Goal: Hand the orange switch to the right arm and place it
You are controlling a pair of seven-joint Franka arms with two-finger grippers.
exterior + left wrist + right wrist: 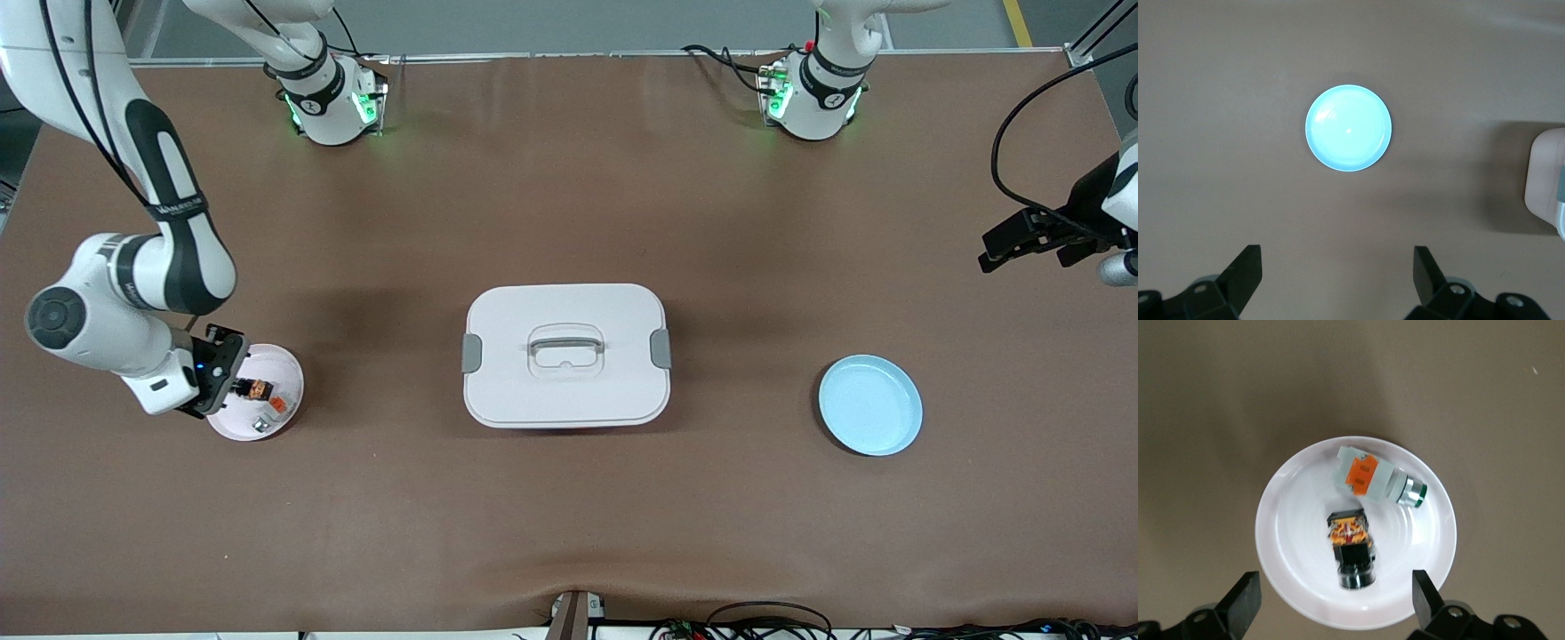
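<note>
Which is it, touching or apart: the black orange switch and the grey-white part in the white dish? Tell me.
Apart. The right wrist view shows bare dish between the orange switch and the grey-white part.

You've got the lidded box (565,355) mid-table. White plate (286,384) sits toward the right arm's end, blue plate (869,404) toward the left arm's end, both slightly nearer the front camera than the box. In the white plate: orange switch (1351,547) and a second switch (1377,477), just beside each other, not touching. Right gripper (1333,603) over the white plate, left gripper (1338,280) over bare table near the blue plate.
</note>
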